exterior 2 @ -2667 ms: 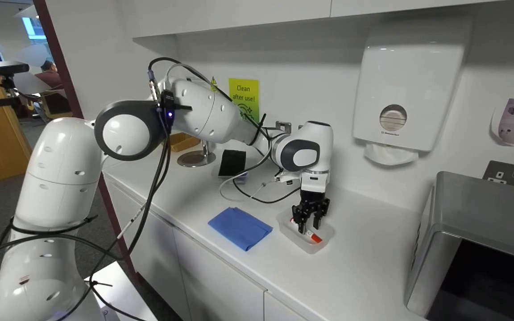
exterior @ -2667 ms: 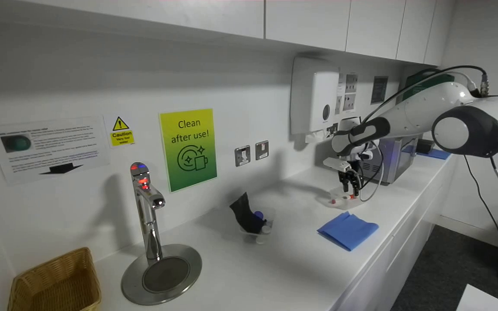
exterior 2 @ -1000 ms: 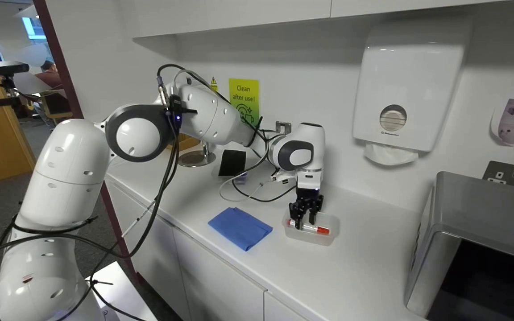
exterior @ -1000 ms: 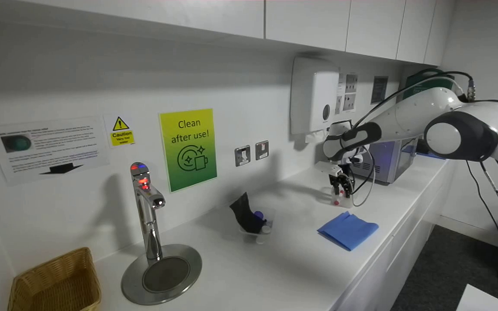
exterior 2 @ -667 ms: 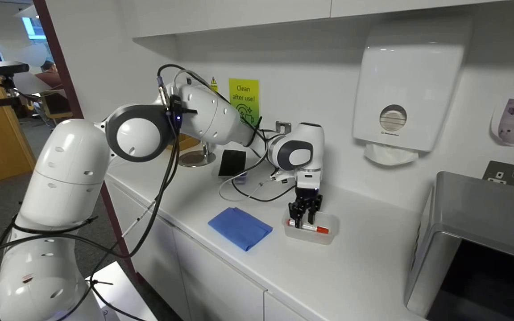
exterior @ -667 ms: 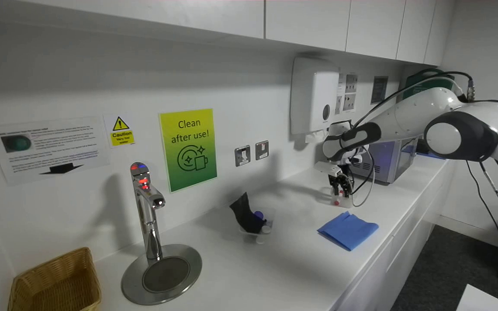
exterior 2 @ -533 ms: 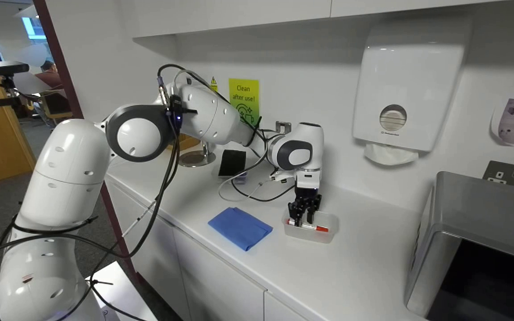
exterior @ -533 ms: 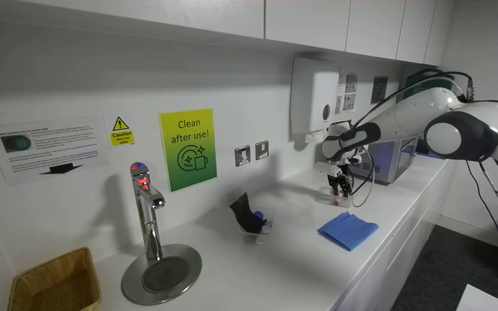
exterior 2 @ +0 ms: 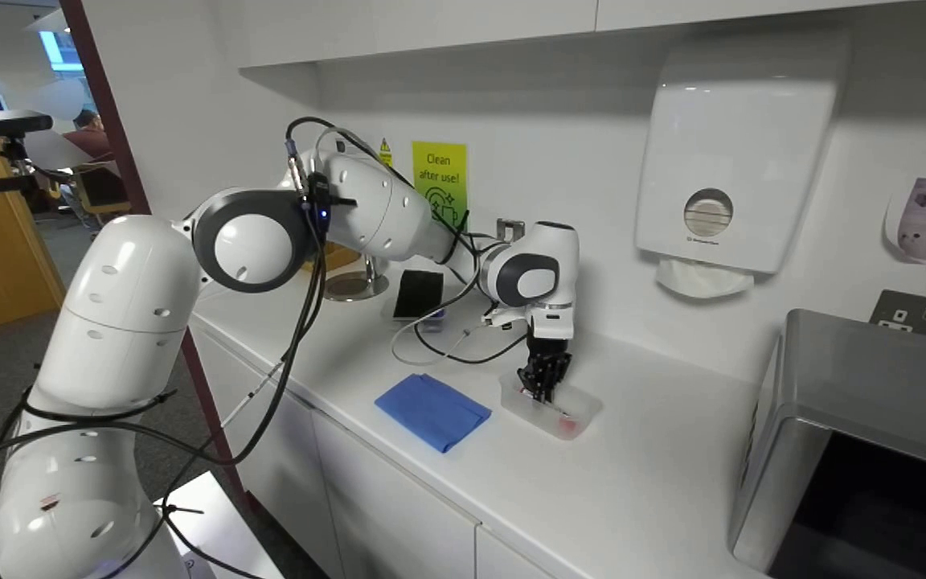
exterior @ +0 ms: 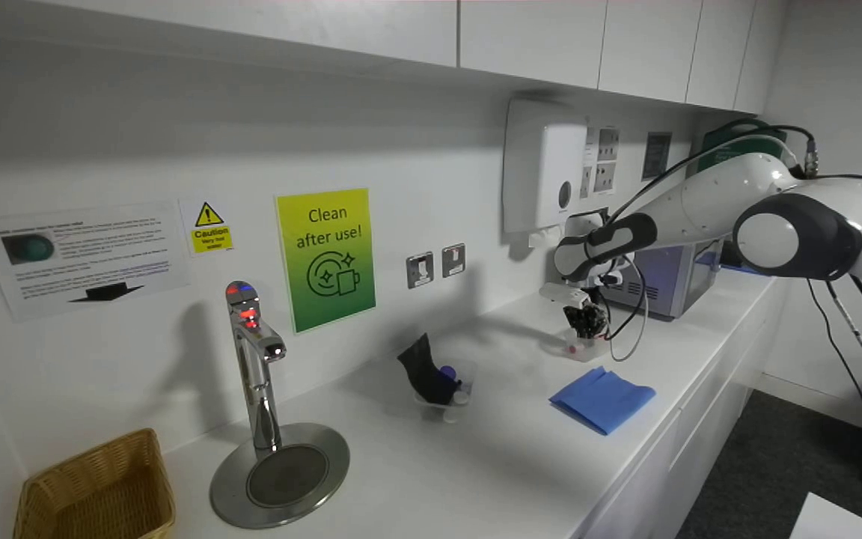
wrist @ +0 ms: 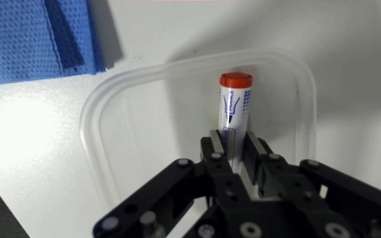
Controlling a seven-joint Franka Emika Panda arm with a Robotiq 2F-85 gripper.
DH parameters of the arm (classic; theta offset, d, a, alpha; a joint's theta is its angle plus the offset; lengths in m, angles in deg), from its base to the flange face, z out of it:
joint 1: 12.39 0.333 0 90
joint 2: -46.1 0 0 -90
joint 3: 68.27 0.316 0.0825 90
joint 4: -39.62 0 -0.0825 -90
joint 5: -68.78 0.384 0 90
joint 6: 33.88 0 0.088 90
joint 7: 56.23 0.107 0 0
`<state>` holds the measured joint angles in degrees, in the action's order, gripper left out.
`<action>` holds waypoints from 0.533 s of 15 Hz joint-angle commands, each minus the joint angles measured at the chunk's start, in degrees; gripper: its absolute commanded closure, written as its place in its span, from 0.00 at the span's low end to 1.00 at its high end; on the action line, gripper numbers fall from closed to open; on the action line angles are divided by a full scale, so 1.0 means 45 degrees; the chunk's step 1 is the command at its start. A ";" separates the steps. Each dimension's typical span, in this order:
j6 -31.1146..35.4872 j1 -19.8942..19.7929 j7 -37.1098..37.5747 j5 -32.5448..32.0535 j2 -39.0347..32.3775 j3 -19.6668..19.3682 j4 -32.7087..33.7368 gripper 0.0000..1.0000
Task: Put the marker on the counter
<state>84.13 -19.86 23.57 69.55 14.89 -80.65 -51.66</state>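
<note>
Clear tub (wrist: 144, 129) is carried by the tabletop (exterior 2: 656, 466). Inside it, the marker (wrist: 235, 105) is clamped by the gripper (wrist: 234, 141).

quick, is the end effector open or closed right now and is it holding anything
End effector: closed, holding the marker by its white body, inside the clear tub.

Kitchenette with tap (exterior: 254, 359), cleaning sign (exterior: 326, 258)
</note>
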 commanded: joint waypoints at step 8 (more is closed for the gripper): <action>0.0306 0.0000 -0.0075 -0.0122 0.0646 -0.0235 -0.0174 0.95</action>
<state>84.18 -19.88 23.44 69.51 15.40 -80.97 -51.61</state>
